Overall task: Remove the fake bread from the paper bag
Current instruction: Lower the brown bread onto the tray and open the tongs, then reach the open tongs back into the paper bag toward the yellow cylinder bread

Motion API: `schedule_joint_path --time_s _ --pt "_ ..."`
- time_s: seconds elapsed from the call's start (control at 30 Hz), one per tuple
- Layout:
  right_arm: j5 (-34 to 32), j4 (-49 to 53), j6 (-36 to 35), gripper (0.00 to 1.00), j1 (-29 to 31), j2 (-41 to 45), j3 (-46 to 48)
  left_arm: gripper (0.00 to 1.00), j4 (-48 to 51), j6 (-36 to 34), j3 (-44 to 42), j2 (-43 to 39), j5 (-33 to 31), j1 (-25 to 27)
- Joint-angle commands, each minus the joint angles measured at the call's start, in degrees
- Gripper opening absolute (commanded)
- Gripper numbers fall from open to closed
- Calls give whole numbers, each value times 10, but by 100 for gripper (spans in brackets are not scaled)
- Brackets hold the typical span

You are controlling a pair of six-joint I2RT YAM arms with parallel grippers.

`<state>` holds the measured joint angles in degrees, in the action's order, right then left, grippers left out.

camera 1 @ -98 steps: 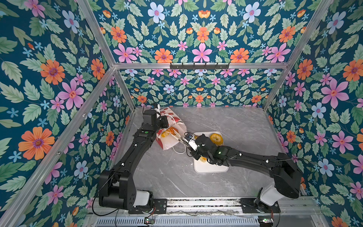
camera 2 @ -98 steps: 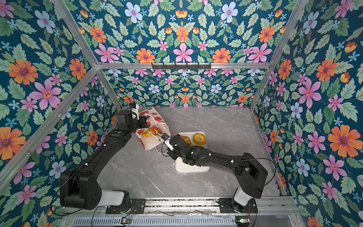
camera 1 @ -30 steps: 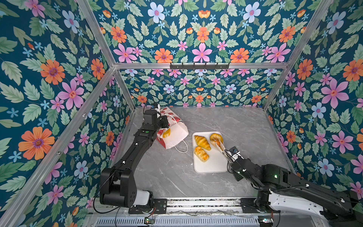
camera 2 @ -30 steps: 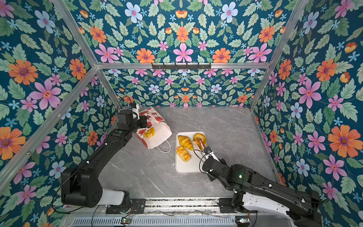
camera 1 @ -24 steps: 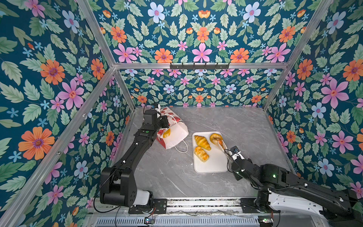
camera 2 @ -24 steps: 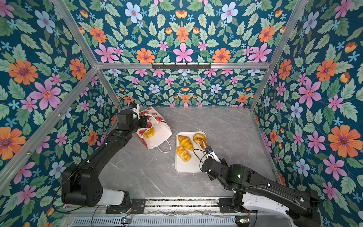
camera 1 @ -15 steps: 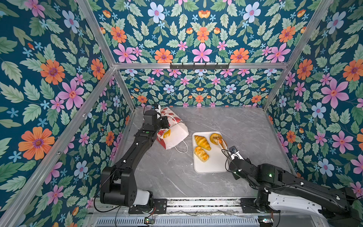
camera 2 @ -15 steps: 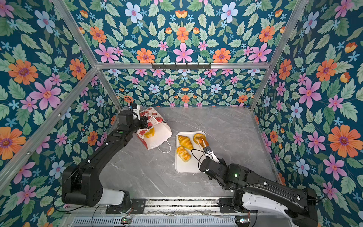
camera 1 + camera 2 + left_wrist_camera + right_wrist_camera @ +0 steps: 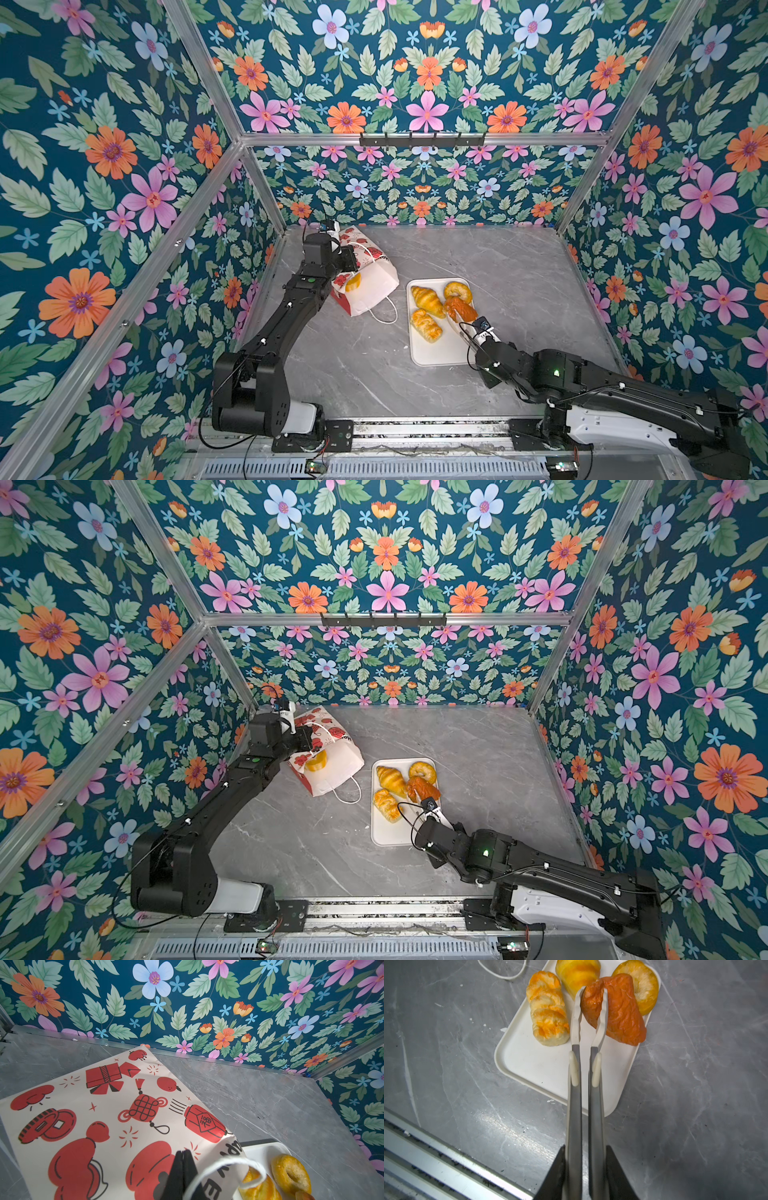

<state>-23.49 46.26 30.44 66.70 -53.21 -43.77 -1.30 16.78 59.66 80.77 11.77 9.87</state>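
The paper bag [image 9: 372, 291] [image 9: 338, 773] [image 9: 104, 1115] lies tilted on the grey table at the back left. My left gripper [image 9: 349, 259] [image 9: 182, 1154] is shut on its upper side by the mouth. One yellow piece of fake bread [image 9: 353, 282] [image 9: 316, 761] shows inside the mouth. My right gripper [image 9: 482, 332] [image 9: 584, 1147] is shut on metal tongs [image 9: 588, 1084]. The tongs pinch the orange-brown piece [image 9: 459, 309] [image 9: 618, 1016] over the white tray [image 9: 436, 353] [image 9: 550, 1068]. Two croissants [image 9: 427, 301] [image 9: 548, 1016] and a bagel [image 9: 457, 290] lie on the tray.
The bag's white cord handle [image 9: 384, 316] trails on the table between the bag and the tray. Floral walls close in the left, back and right. A metal rail [image 9: 415, 432] runs along the front edge.
My right arm has drawn back from the bag's mouth to the tray with the orange-brown piece in the tongs, then edged slightly left. The left arm and the bag have stayed still.
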Motion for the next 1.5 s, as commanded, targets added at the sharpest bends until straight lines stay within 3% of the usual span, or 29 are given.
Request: schedule_joint_path --time_s 0.0,0.13,0.27,0.77,1.47 --pt "15 -6 38 0 4 0 7 0 -15 1 -3 0 1 -1" --pt "21 -12 48 1 5 10 15 0 -17 2 -4 1 3 0" --pt "32 -25 49 15 5 18 17 0 -19 4 -4 1 5 0" --pt "44 -35 57 35 5 39 26 0 -20 4 -7 -4 5 -1" --pt "7 -109 4 33 5 96 28 0 -20 5 -3 0 7 0"
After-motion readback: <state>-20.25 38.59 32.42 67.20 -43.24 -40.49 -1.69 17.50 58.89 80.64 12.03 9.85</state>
